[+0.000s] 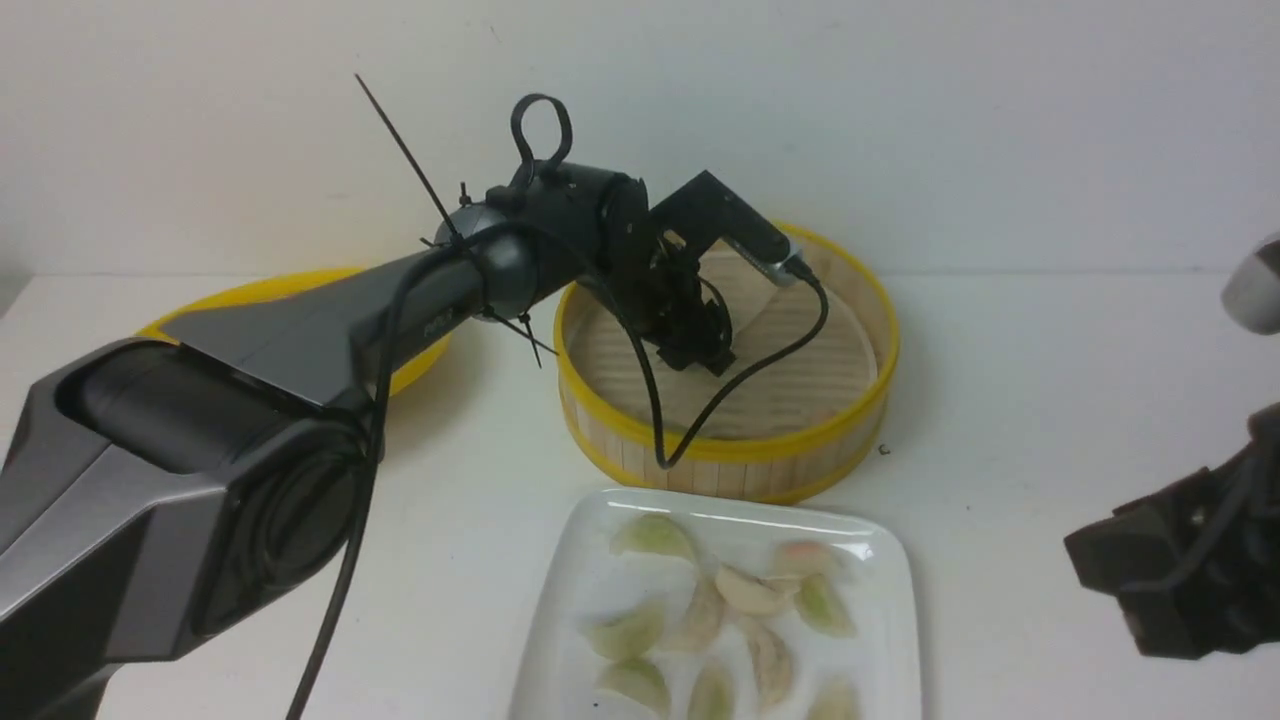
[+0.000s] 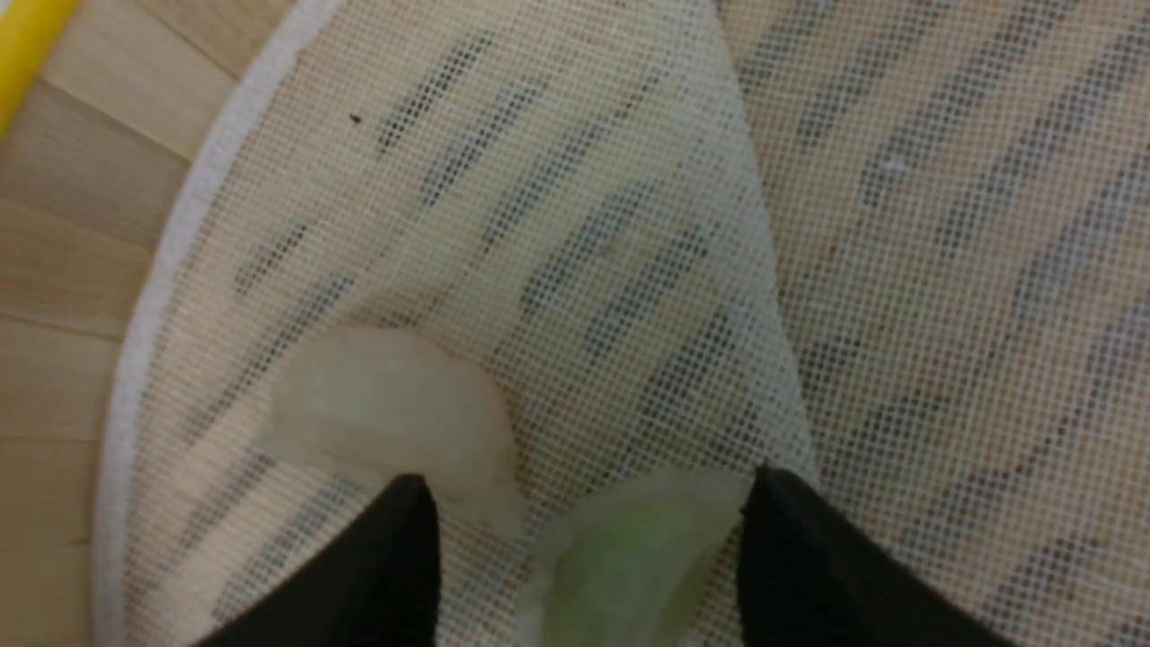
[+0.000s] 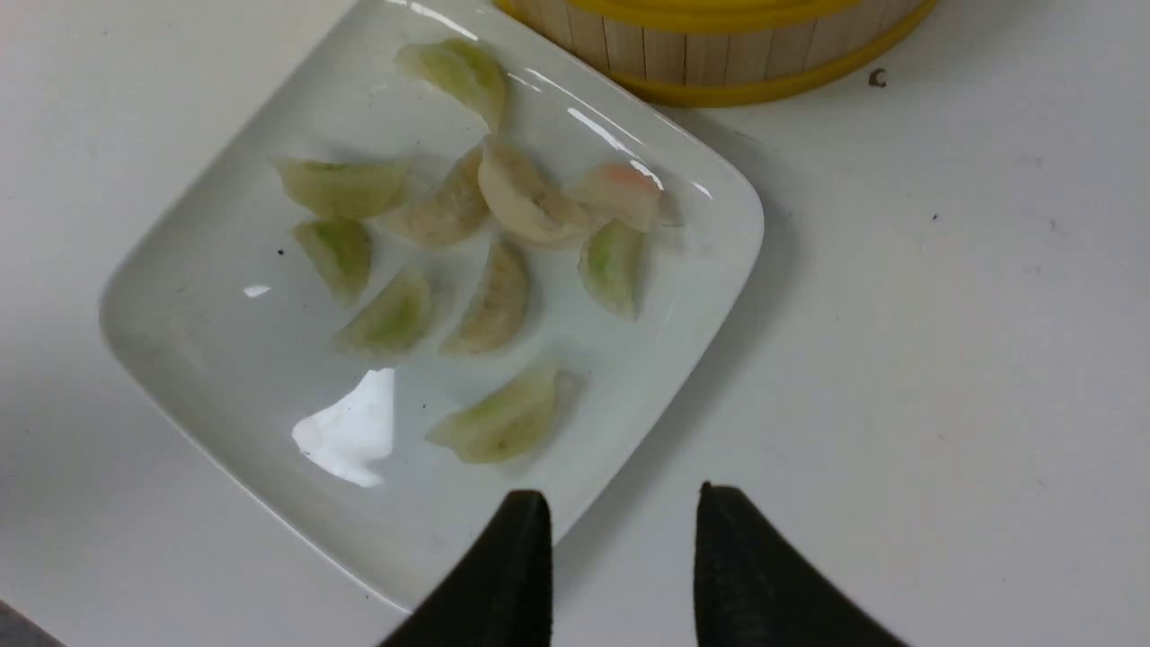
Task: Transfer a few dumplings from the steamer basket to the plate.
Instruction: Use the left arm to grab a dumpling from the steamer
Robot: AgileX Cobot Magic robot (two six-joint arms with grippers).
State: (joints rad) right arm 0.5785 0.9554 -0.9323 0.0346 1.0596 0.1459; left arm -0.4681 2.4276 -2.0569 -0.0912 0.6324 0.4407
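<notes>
Skin is looking soft, slippery; your wide left hand (image 2: 588, 483) is straddling the green dumpling (image 2: 629, 566), twelve o'clock from the plate (image 1: 565, 590). Pinch its fat middle.

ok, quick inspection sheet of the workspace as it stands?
Surface: white table, one dark speck beside the basket.
Job's things: steamer basket with folded liner, green dumpling and cream dumpling inside; plate holds about ten dumplings.
Clutter: woven lid, left of the basket.
Grippers: left gripper down in the basket, jaws open either side of the green dumpling; right gripper jaws open, empty, off to the plate's side.
Cables: black cable draped over the basket rim.
Surroundings: plain wall.
</notes>
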